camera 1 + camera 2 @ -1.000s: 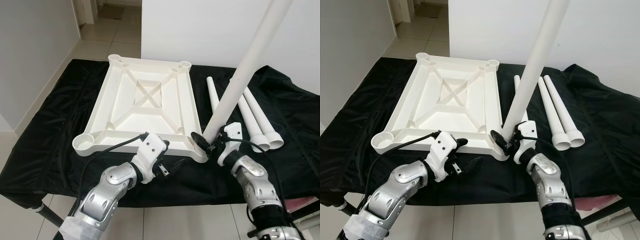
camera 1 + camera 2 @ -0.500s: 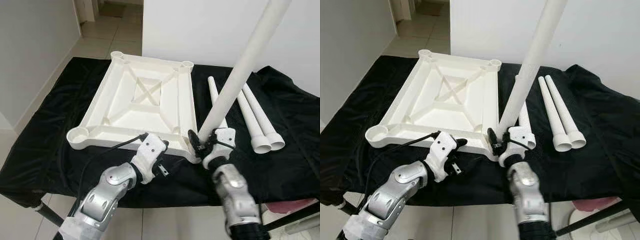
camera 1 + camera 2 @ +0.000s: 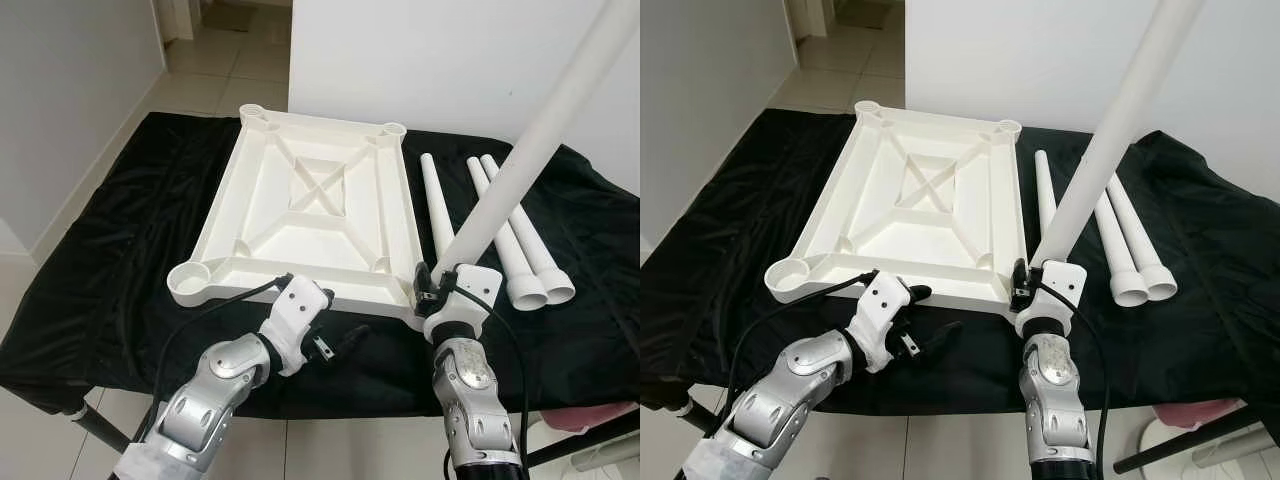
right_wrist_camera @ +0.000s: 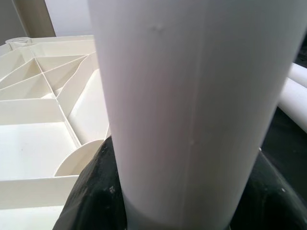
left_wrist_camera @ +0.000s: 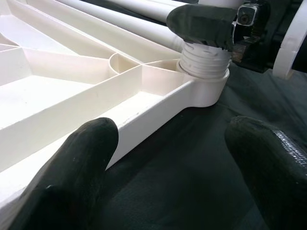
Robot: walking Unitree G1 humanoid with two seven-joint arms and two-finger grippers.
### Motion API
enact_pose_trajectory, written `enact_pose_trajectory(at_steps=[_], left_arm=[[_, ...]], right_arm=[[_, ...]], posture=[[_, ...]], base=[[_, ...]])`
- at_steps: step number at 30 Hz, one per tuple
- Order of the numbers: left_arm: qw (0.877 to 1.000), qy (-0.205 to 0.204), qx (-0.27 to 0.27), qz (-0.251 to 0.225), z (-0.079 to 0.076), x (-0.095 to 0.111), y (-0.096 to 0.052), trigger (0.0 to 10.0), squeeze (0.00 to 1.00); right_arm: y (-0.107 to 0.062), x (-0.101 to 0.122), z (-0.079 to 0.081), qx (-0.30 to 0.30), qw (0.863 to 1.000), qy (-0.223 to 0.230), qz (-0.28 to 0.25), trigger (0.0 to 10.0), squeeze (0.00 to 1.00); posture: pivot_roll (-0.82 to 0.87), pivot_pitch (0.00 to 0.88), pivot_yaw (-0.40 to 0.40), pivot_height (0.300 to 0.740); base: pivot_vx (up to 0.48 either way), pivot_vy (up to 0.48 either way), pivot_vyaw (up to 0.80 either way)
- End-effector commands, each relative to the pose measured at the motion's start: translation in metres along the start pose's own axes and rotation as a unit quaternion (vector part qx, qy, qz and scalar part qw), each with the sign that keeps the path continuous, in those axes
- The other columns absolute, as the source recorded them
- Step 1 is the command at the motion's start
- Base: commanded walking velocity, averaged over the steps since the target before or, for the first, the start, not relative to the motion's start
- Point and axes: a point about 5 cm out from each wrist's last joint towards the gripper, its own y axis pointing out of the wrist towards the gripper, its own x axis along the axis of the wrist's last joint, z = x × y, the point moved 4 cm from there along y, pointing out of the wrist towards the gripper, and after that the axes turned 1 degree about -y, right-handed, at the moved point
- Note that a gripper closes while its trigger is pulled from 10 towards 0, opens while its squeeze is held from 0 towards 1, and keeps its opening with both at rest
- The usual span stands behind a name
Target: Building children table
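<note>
The white tabletop (image 3: 320, 215) lies upside down on a black cloth. My right gripper (image 3: 438, 276) is shut on a white leg (image 3: 525, 165) near its lower end. That leg leans up and to the right. Its threaded end (image 5: 205, 56) sits in the near right corner socket (image 5: 204, 88) of the tabletop. In the right wrist view the leg (image 4: 192, 96) stands between the black fingers (image 4: 91, 196). My left gripper (image 3: 330, 318) is open at the tabletop's front edge, left of that socket, with nothing between its fingers (image 5: 72, 167).
Three loose white legs (image 3: 500, 235) lie side by side on the cloth (image 3: 120, 220) right of the tabletop. The covered table's front edge runs just below my grippers. A white wall stands behind, and tiled floor (image 3: 60, 120) lies to the left.
The camera has shifted. My right forearm has swung in from the lower right to stand under the socket, and the held leg now leans further right. The left gripper stays by the front edge.
</note>
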Motion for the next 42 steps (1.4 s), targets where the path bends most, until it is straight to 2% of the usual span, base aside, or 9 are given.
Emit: enact_pose_trajectory(at_steps=[1,10,11,20,21,22,23,35,42], left_arm=[[1.0,0.008,-0.012,0.002,-0.003,0.0,0.002,10.0,0.0],[1.0,0.012,-0.018,0.004,-0.002,0.0,0.002,10.0,0.0],[1.0,0.013,-0.019,0.004,-0.002,0.0,0.003,10.0,0.0],[1.0,0.015,-0.014,0.001,-0.002,0.001,0.003,10.0,0.0],[1.0,0.014,-0.014,0.001,-0.002,0.002,0.003,10.0,0.0],[1.0,0.014,-0.014,0.001,-0.002,0.002,0.003,10.0,0.0],[1.0,0.014,-0.014,0.001,-0.002,0.002,0.003,10.0,0.0],[1.0,0.015,-0.01,-0.001,-0.001,0.003,0.003,10.0,0.0],[1.0,0.015,-0.008,-0.002,-0.001,0.004,0.002,10.0,0.0]], right_arm=[[-0.001,-0.002,0.002,-0.02,0.999,0.027,0.007,10.0,0.0],[0.005,-0.001,0.024,0.063,0.997,0.037,0.006,10.0,0.04],[0.006,0.001,0.024,0.076,0.996,0.044,0.0,10.0,1.0],[0.017,0.011,0.017,0.17,0.985,0.018,-0.015,10.0,1.0],[0.019,0.012,0.016,0.184,0.983,0.008,-0.014,10.0,0.23],[0.019,0.012,0.016,0.184,0.983,0.008,-0.014,10.0,0.23],[0.02,0.012,0.015,0.196,0.98,0.003,-0.014,10.0,0.0],[0.022,0.007,0.009,0.311,0.95,-0.033,0.01,10.0,0.0],[0.021,0.01,0.005,0.316,0.947,0.049,0.022,10.0,0.0]], posture=[[0.02,0.0,-0.067,0.74],[0.01,0.0,-0.058,0.74],[0.02,0.0,-0.059,0.74],[0.03,0.0,-0.069,0.74],[0.03,0.0,-0.071,0.74],[0.03,0.0,-0.071,0.74],[0.03,0.0,-0.071,0.74],[0.04,0.0,-0.072,0.74],[0.04,0.0,-0.068,0.74]], base=[[0.0,0.0,0.0],[0.0,0.0,0.0],[0.0,0.0,0.0],[0.0,0.0,0.0],[0.0,0.0,0.0],[0.0,0.0,0.0],[0.0,0.0,0.0],[0.0,0.0,0.0],[0.0,0.0,0.0]])
